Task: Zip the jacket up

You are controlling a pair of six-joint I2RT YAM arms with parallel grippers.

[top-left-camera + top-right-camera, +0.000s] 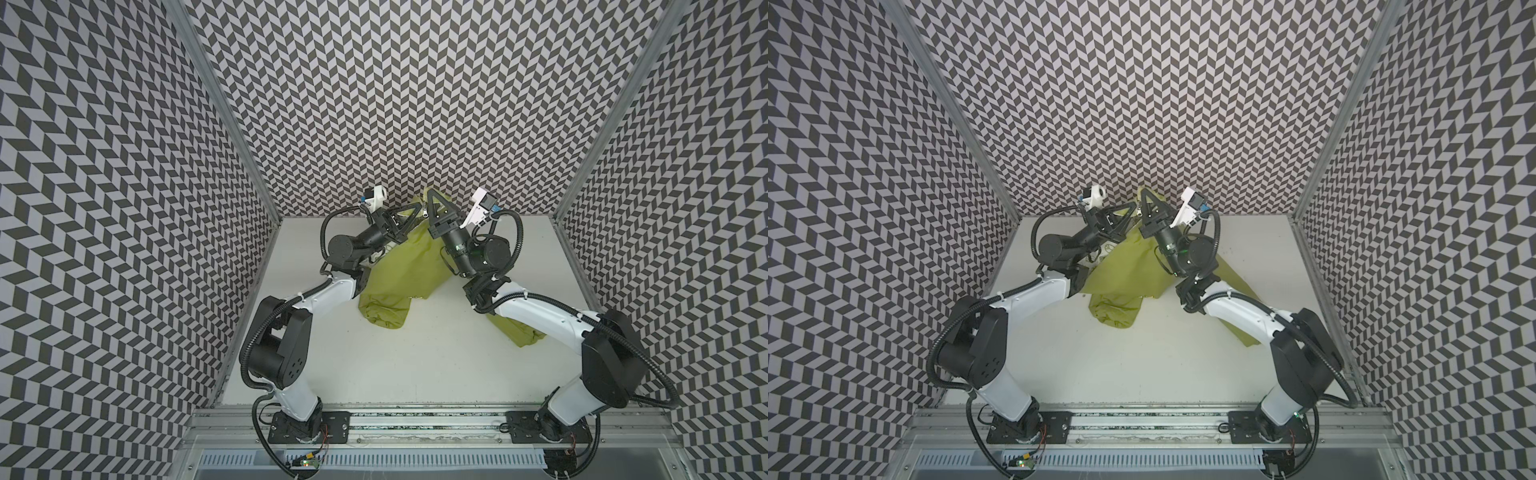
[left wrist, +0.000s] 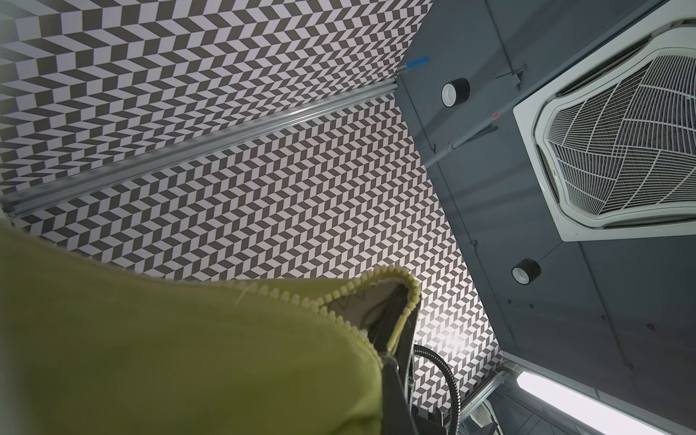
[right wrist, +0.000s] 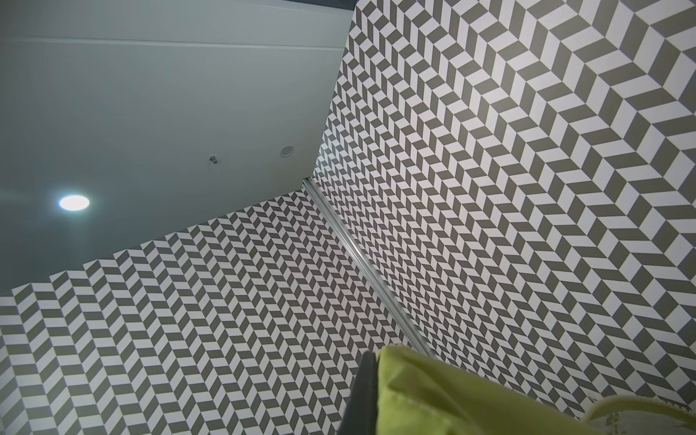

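Now, your white table [image 1: 415,365] sits inside chevron-patterned walls [image 1: 415,104]. Your left fingers [image 1: 417,209] and right fingers [image 1: 432,195] are pinched tight on the lime-green jacket [image 1: 399,266], holding it up near the back wall. Its sleeves lie on the table, and pale zipper teeth [image 2: 339,294] show at the left grip.

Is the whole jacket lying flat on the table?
No, the left gripper and right gripper hold part of the jacket up above the table.

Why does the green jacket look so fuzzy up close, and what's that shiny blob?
Left wrist view: the jacket sits too near the lens, so it blurs. Right wrist view: a ceiling lamp glares white. Both top views: sharp, evenly lit.
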